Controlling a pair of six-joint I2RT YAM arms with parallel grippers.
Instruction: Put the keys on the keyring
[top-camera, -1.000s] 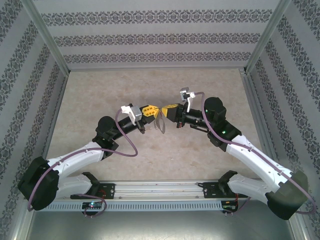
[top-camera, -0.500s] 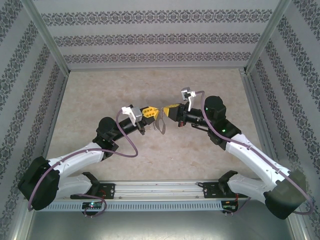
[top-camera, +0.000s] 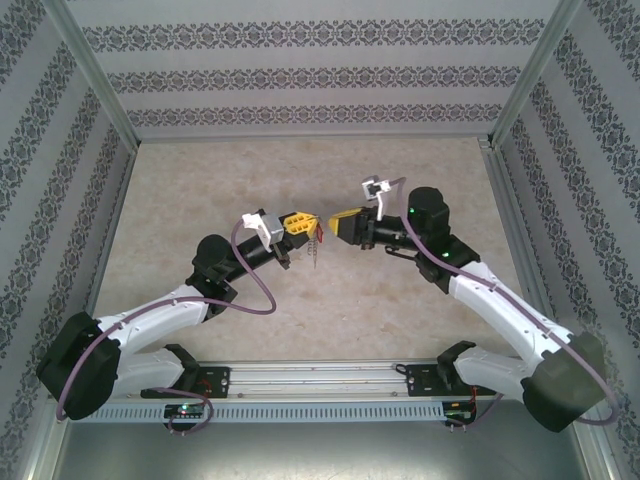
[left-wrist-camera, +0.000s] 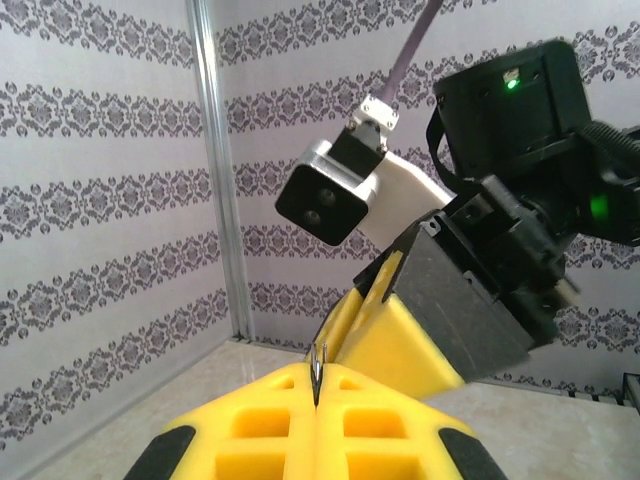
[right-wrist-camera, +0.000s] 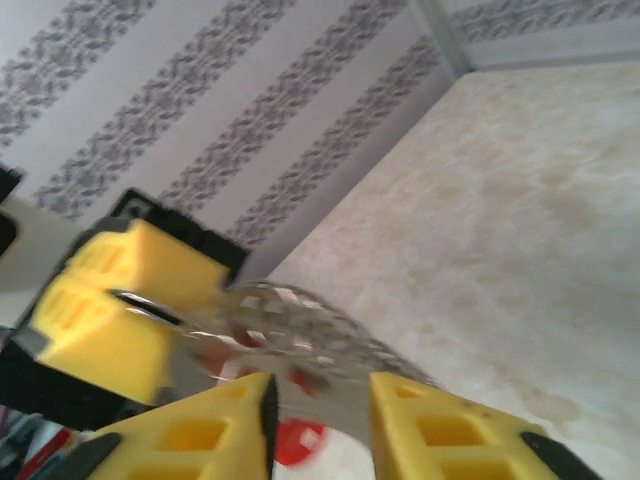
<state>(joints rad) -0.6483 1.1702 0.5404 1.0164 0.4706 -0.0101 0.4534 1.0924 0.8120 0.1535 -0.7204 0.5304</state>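
My left gripper (top-camera: 309, 226) is shut on the top edge of the keyring (top-camera: 316, 247), which hangs edge-on below it above the table middle. In the left wrist view a thin metal edge of the keyring (left-wrist-camera: 317, 362) sticks up from the seam of the closed yellow fingers (left-wrist-camera: 250, 420). My right gripper (top-camera: 334, 222) stands just right of the ring, open. In the right wrist view the blurred grey keyring (right-wrist-camera: 300, 325) lies beyond the parted fingers (right-wrist-camera: 200, 430), and the red tag of the keys (right-wrist-camera: 296, 442) hangs under it. The key's metal blade is too blurred to make out.
Both grippers meet nose to nose over the beige table (top-camera: 300, 170). Patterned walls (top-camera: 320, 75) enclose the back and sides, with metal posts (top-camera: 515, 90) at the corners. The right gripper's body and camera (left-wrist-camera: 330, 195) loom close ahead of the left wrist.
The right gripper has opened and drawn back slightly to the right. The keyring now hangs more upright from the left gripper, which has stayed in place.
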